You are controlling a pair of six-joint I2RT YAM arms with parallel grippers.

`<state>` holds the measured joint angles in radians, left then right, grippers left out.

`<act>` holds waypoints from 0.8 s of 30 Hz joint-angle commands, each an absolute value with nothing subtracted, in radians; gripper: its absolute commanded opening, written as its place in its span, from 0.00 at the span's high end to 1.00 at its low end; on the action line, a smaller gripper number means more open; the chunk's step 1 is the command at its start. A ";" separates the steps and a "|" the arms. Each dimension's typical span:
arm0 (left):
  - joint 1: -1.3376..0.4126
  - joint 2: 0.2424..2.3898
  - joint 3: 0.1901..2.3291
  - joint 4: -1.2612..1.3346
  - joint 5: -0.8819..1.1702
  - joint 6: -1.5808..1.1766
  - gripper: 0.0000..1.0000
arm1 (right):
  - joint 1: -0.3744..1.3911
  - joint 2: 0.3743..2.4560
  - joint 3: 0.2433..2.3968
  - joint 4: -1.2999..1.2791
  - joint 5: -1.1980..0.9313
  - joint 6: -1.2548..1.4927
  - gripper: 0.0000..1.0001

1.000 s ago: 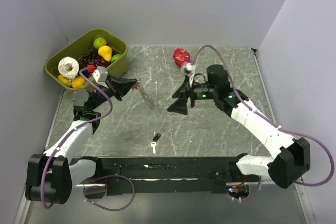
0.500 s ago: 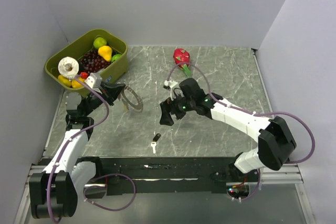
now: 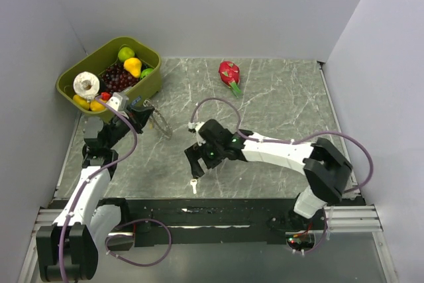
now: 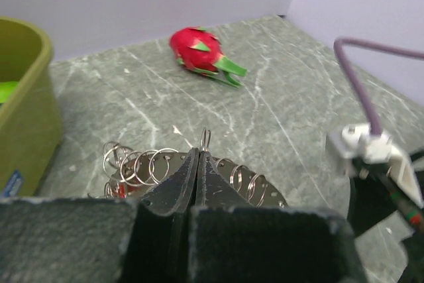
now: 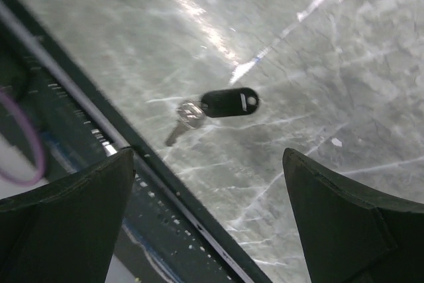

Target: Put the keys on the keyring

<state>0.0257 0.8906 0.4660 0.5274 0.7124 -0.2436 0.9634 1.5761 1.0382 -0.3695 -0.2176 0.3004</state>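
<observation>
The left pincer [image 4: 199,164] is pressed shut on the keyring [image 4: 142,167], a large thin hoop of dull grey metal with a coiled rim. The right pincer [image 5: 207,160] stands wide, its 2 dark fingers [image 5: 66,217] far apart with nothing between them.

The left wrist view shows what the top view cannot. The hoop's rim is a row of small wire loops fanning out on both sides of the closed fingertips, and 1 thin wire end pokes up just above them. Behind it lie a red dragon fruit with green leaf tips [image 4: 199,51] on the grey marbled desk [image 4: 298,91] and the wall of an olive-green plastic tub [image 4: 26,104].

The right wrist view brings the keys [image 5: 225,104] close. A black oval head lies flat on the desk with a silvery metal piece touching its end (its own blade or a second key, I cannot tell), near the dark rail [image 5: 59,97] at the desk's edge. From above, only a pale bit of the keys shows, just nearer than the right pincer.

In the top view the left arm reaches forward along the left side, its wrist beside the tub and the keyring held out to its right above the desk. The right arm folds back across the middle toward the near edge, its pincer pointing down over the keys. Keyring and keys are well apart.
</observation>
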 commanded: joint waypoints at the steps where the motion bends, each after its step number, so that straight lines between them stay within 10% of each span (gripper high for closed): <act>1: 0.031 0.819 0.499 0.491 0.579 -0.190 0.99 | 1.018 1.646 1.112 -0.442 -0.080 0.357 0.01; 24: 0.031 0.718 0.465 0.465 0.434 -0.184 0.99 | 1.097 1.904 1.368 -0.626 -0.048 0.362 0.45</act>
<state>0.0265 0.7509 0.4644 0.4049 0.4751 -0.1955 1.0855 1.8980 1.3304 -0.5659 -0.0494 0.3481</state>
